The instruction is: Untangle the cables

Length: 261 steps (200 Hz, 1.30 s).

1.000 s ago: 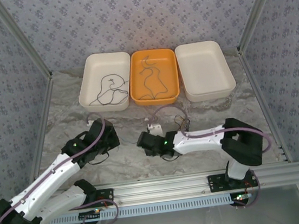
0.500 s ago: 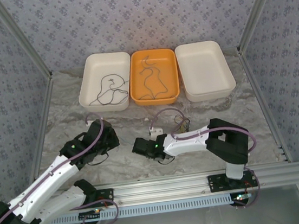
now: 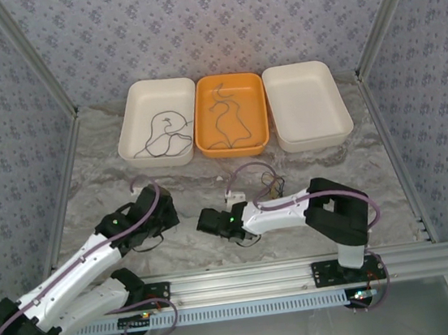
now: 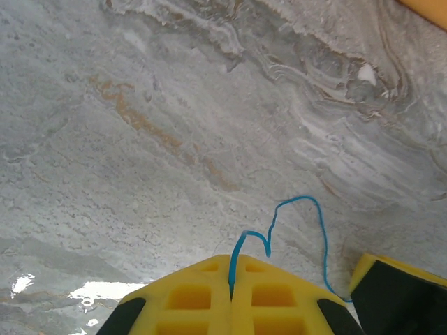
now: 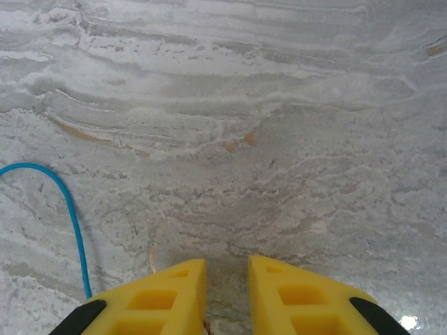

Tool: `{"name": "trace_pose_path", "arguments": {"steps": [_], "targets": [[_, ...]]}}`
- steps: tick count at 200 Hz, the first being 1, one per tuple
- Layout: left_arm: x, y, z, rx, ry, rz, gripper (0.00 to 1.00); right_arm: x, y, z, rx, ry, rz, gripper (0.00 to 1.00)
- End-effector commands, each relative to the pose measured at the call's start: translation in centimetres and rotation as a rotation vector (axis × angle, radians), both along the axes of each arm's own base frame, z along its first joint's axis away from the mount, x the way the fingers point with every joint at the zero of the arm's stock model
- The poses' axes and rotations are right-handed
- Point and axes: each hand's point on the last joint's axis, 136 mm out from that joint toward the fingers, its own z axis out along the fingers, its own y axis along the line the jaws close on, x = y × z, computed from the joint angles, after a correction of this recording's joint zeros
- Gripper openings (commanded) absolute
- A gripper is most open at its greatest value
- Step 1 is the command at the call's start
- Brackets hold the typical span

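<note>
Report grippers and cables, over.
Left gripper shut on blue cable. Right gripper slightly open, low over tabletop. Loose tangle nearby. No obstruction seen.

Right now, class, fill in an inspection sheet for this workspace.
Surface: grey marbled table.
Job's things: blue cable on the table; dark cable in the left white tray; second dark cable in the orange tray; small tangle mid-table.
Clutter: none seen; right white tray empty.
Grippers: left gripper shut on the blue cable; right gripper low, jaws narrowly apart.
Cables: purple arm cables loop along both arms.
Surroundings: patterned walls; aluminium rail in front.
</note>
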Motion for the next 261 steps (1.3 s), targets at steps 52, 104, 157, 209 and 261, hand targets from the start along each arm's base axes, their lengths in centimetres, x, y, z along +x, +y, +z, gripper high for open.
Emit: {"name": "trace_pose_path", "arguments": {"steps": [52, 104, 157, 209, 261], "targets": [[0.4, 0.0, 0.7, -0.018, -0.039, 0.022, 0.00, -0.1, 0.0, -0.3, -0.036, -0.018, -0.018, 0.00], [0.1, -2.4, 0.7, -0.080, -0.038, -0.094, 0.00, 5.4, -7.1, 9.2, -0.110, -0.227, -0.041, 0.00], [-1.0, -8.8, 0.1, -0.063, -0.046, -0.347, 0.00, 14.2, -18.4, 23.1, 0.019, -0.426, -0.172, 0.00], [-2.7, -15.1, -0.6, 0.001, -0.074, -0.544, 0.00, 20.8, -25.0, 31.5, 0.257, -0.539, -0.271, 0.00], [-1.6, -17.1, -0.1, 0.063, -0.100, -0.493, 0.00, 21.3, -24.4, 30.1, 0.346, -0.428, -0.229, 0.00]]}}
